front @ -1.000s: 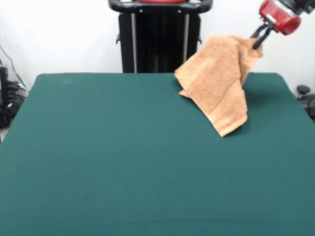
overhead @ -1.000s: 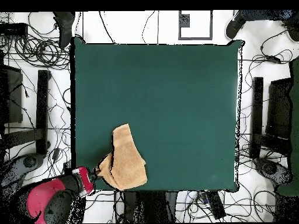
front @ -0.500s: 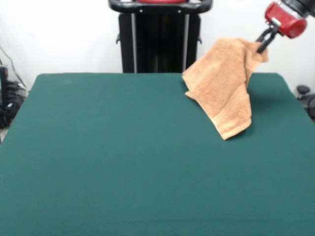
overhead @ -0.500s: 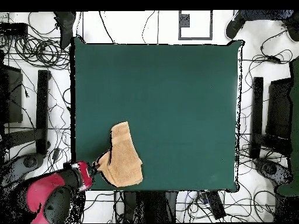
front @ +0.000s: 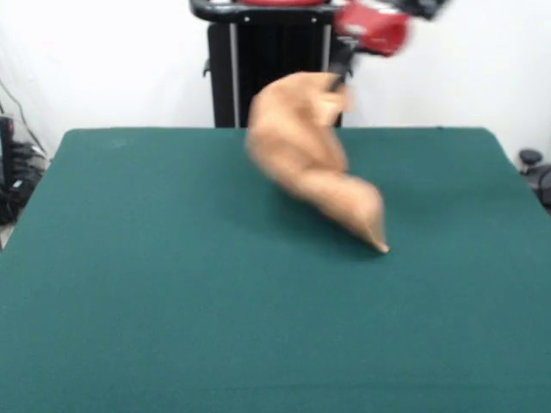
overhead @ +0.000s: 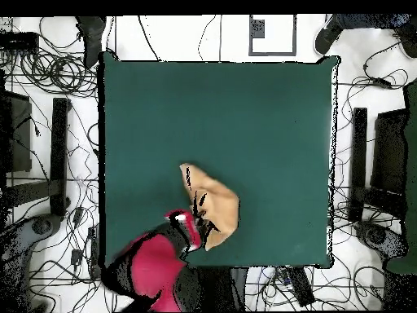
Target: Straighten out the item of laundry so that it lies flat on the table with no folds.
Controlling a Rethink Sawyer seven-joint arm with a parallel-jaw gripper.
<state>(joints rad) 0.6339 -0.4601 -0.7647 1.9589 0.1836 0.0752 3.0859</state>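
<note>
1. The towel (front: 314,163) hangs bunched and folded from its top corner, over the far middle of the worktop (front: 172,301) in the front view.
2. Only its lowest tip touches the green cloth, right of centre; the rest is lifted clear and blurred.
3. In the overhead view the towel (overhead: 213,205) sits near the worktop's (overhead: 244,106) bottom edge, a little left of the middle, with one corner reaching up and left.
4. The claw (front: 337,76) is pinching the towel's upper corner; its dark fingers are pressed together on the fabric.
5. In the overhead view the claw (overhead: 198,213) meets the towel's left side, with the red arm (overhead: 159,261) running down and left off the worktop's edge.
6. The black pedestal (front: 275,64) stands just behind the towel in the front view.
7. Cables (overhead: 49,65) lie on the floor around the worktop.
</note>
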